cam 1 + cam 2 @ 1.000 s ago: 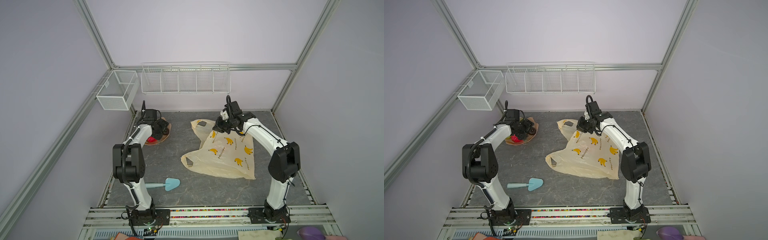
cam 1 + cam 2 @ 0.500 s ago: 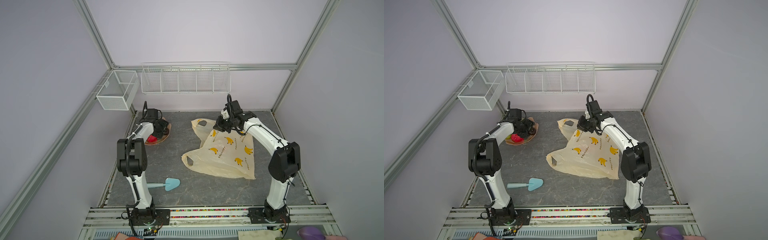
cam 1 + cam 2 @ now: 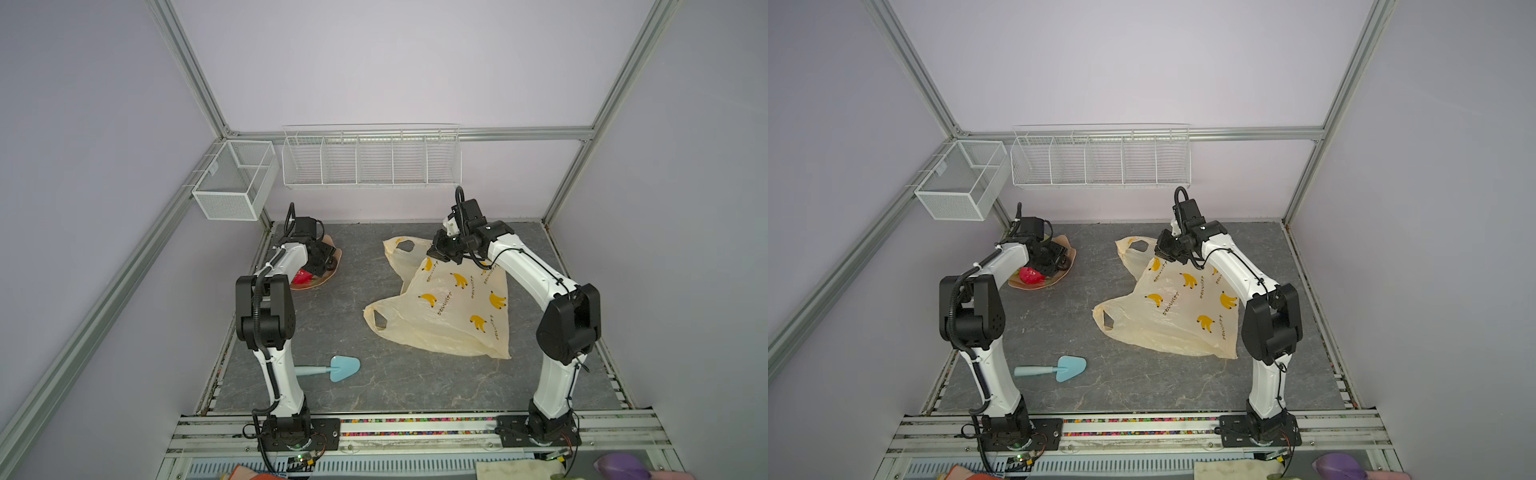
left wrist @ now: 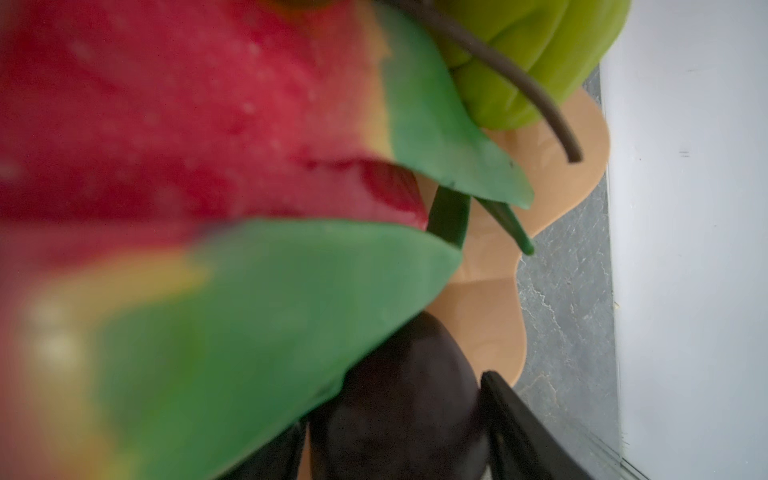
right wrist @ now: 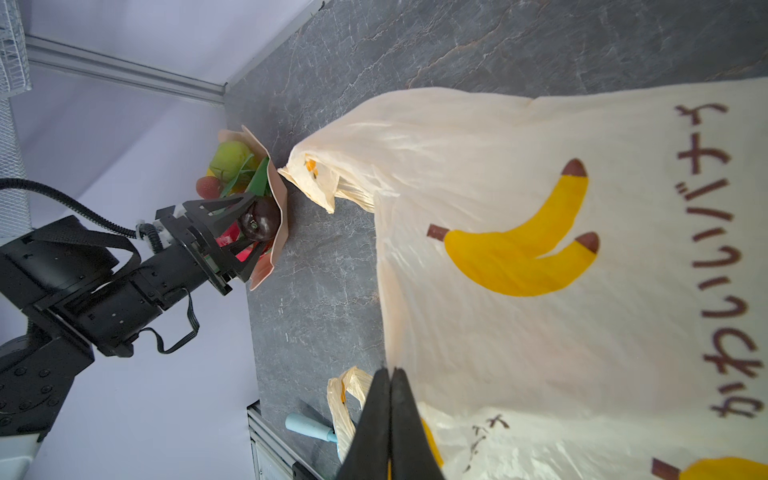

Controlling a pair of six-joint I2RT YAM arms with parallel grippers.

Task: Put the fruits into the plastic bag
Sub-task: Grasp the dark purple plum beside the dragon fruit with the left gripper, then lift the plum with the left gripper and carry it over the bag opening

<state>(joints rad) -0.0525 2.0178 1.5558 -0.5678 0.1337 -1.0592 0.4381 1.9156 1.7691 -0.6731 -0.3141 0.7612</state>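
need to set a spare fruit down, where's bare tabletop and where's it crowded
Free: the tabletop strip between the peach dish and the plastic bag, and the stretch between the blue scoop, the bag's near edge and the front rail. Crowded: the dish, full of fruits with the left gripper among them.

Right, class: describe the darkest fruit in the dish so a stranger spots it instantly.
Start at the peach scalloped dish in the far left corner of the grey mat. Between the fingers of the left claw sits a round, glossy, near-black fruit, the only dark piece among red and green ones.
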